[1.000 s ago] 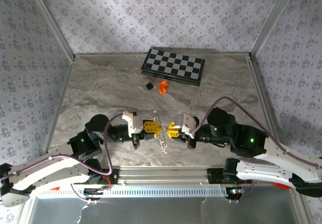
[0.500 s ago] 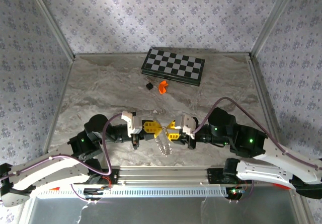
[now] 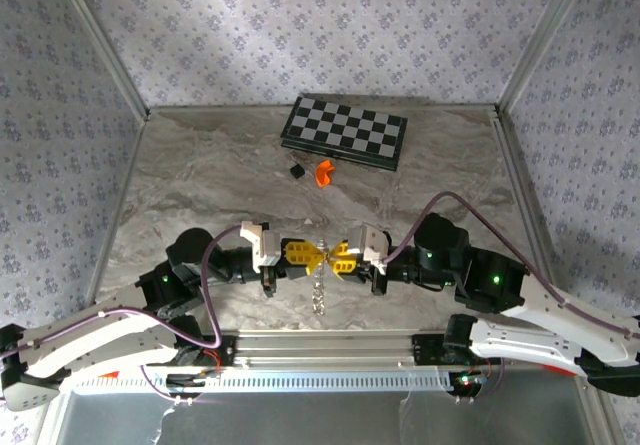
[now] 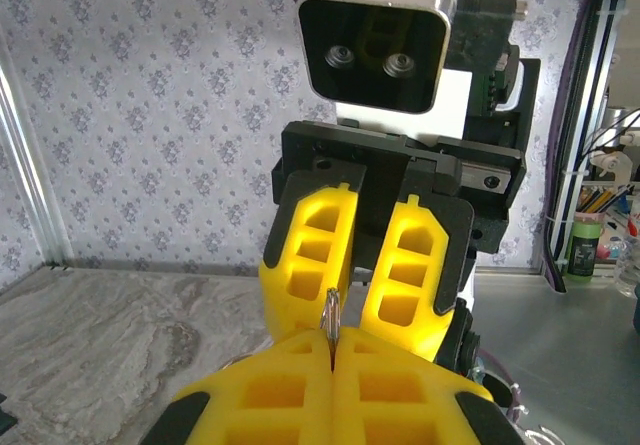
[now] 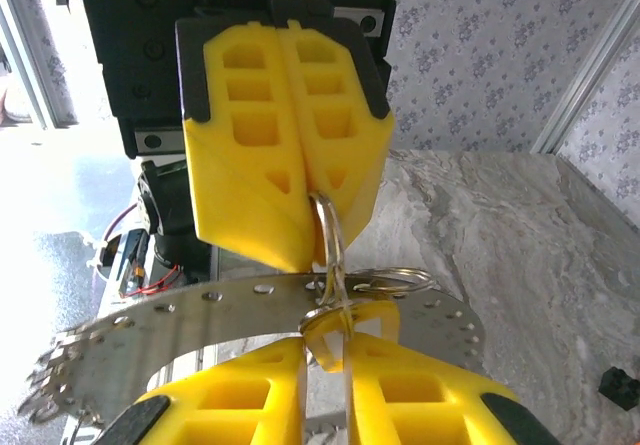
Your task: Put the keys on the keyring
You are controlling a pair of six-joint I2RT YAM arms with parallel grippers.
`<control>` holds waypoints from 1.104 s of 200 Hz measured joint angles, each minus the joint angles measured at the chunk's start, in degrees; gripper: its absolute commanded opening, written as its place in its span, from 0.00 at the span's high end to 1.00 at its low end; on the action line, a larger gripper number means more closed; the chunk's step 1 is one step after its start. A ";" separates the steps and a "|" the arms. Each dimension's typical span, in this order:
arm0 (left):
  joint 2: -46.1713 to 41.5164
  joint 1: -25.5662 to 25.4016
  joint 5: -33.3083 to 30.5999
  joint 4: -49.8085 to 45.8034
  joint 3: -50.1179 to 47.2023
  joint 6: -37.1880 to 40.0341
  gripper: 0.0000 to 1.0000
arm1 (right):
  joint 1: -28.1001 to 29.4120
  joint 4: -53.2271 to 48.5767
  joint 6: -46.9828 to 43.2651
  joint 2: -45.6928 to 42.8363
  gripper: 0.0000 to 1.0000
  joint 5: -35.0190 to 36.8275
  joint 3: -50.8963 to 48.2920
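Silvery and toothed, the keyring (image 5: 250,310) curves just past the right gripper's fingertips and trails down below the spot where both grippers meet tip to tip. The left gripper (image 5: 312,200) is pressed fully together on a thin wire loop of that keyring. Facing it, the right gripper (image 5: 340,355) is partly open around the loop, which sits at its fingertips.

Lab test booth: wallpapered panels (image 3: 300,25), aluminium posts (image 3: 100,40), marbled tabletop (image 3: 200,165).
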 measured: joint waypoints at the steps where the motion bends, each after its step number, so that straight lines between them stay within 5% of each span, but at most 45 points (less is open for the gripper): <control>1: 0.00 0.00 -0.02 0.02 -0.02 0.00 1.00 | 0.00 0.00 0.04 0.00 0.77 -0.02 0.00; 34: 0.00 0.00 0.22 1.16 -0.94 -0.42 1.00 | 0.00 0.68 0.42 0.00 0.74 -0.96 -0.74; 122: 0.00 0.00 0.83 2.73 -1.97 -1.29 1.00 | -0.48 1.97 0.76 -0.02 1.00 -1.27 -1.77; 221: 0.02 0.00 -1.66 11.13 -6.40 -4.57 1.00 | 0.24 2.91 -0.02 0.42 1.00 3.19 -3.39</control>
